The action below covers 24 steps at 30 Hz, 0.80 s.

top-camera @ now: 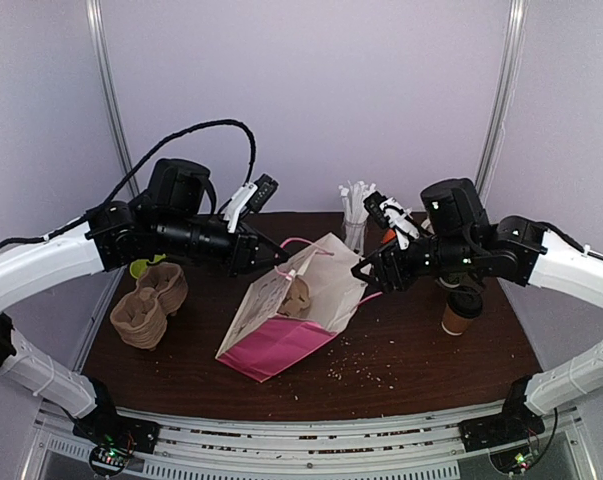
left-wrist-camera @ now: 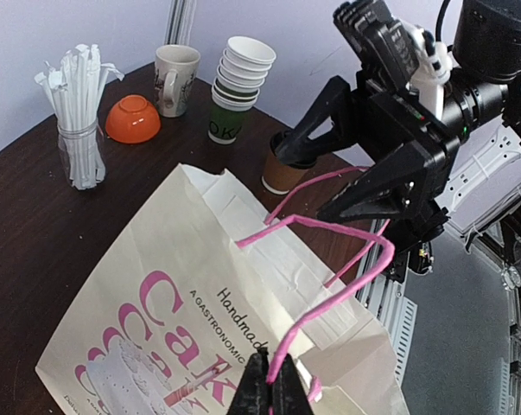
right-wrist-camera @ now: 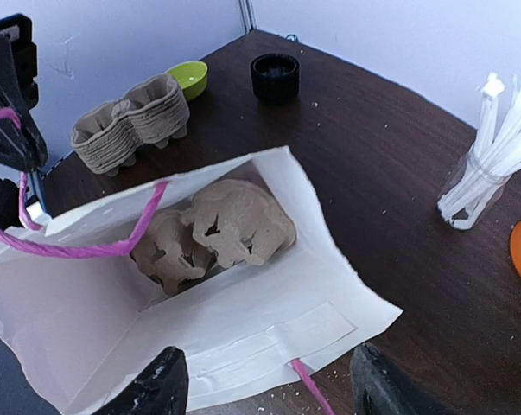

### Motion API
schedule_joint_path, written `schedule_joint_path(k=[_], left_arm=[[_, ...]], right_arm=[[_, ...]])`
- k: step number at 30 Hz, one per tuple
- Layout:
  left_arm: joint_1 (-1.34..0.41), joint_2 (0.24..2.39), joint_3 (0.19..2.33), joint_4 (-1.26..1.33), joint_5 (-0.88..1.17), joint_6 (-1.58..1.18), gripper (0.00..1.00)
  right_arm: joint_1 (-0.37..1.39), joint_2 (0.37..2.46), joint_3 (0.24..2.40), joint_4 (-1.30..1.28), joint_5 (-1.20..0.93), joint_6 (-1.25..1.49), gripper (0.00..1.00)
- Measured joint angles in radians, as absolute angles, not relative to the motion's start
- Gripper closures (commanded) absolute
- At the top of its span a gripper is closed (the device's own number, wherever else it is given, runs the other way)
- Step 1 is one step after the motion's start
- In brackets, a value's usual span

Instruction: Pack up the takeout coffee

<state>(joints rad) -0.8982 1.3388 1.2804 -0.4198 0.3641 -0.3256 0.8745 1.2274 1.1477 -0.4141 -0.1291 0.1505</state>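
Plainly, both arms reach inward from the table's sides and meet at the bag (top-camera: pixel 281 335), which stands tilted, its mouth opening up toward the right claw.

The left arm comes in from the left with its forearm nearly level and its wrist just left of the bag's mouth. The left claw (left-wrist-camera: pixel 270 387) is fully closed, its tips pinching a pink handle (left-wrist-camera: pixel 329 229) of the bag. The cord runs up and away from the tips, and the bag's printed side lies just beyond and below them.

The right arm mirrors it, forearm level and pointing left, wrist camera looking down into the bag. The right claw (right-wrist-camera: pixel 269 387) stands spread wide and grips nothing. The near rim of the bag lies between its two fingers (right-wrist-camera: pixel 156 389), and the other handle's end shows between them too. A moulded cup carrier (right-wrist-camera: pixel 217 229) lies deep in the bag, ahead of this claw.

The coffee (top-camera: pixel 461 312) stands upright on the table (top-camera: pixel 411 360), outside the bag, behind the right claw and under that arm's forearm, apart from both claws.
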Motion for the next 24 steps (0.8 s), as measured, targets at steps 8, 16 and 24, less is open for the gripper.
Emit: schedule_joint_path(k=[8,16,24], left_arm=[[-0.898,1.311,1.281,-0.421,0.371,-0.320,1.00],[-0.898,1.324,1.322,-0.439,0.381,-0.301,1.00],[-0.898,1.330,1.351,-0.459,0.386,-0.281,1.00]], right_arm=[[0.867,1.280,1.277,-0.417,-0.097,0.075,0.23],[0.821,1.399,1.293,-0.399,-0.129,0.032,0.23],[0.780,1.444,1.297,-0.341,-0.164,0.024,0.28]])
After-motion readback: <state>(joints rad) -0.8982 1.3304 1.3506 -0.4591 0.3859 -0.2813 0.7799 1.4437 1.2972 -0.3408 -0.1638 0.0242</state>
